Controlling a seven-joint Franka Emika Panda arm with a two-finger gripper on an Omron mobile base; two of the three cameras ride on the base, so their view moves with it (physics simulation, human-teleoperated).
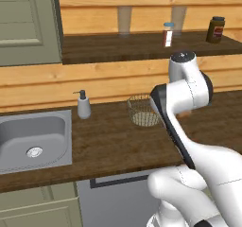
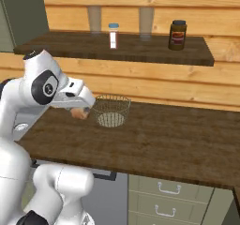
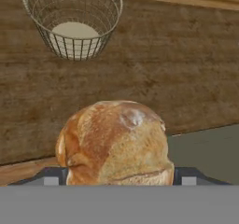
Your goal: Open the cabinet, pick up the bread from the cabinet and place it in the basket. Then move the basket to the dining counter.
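My gripper is shut on the bread, a tan-brown bun held between the two fingertips. The bread hangs just above the dark wood worktop, a little to the left of the wire-mesh basket. In the hand view the empty basket stands upright ahead of the bread. The basket sits near the back wall, partly behind my arm. The cabinet stands shut, its grey-green door at the upper left. The dining counter is out of view.
A white red-labelled shaker and a dark jar stand on the open shelf. A steel sink and a soap dispenser are at the left of the worktop. Grey-green drawers lie below its front edge.
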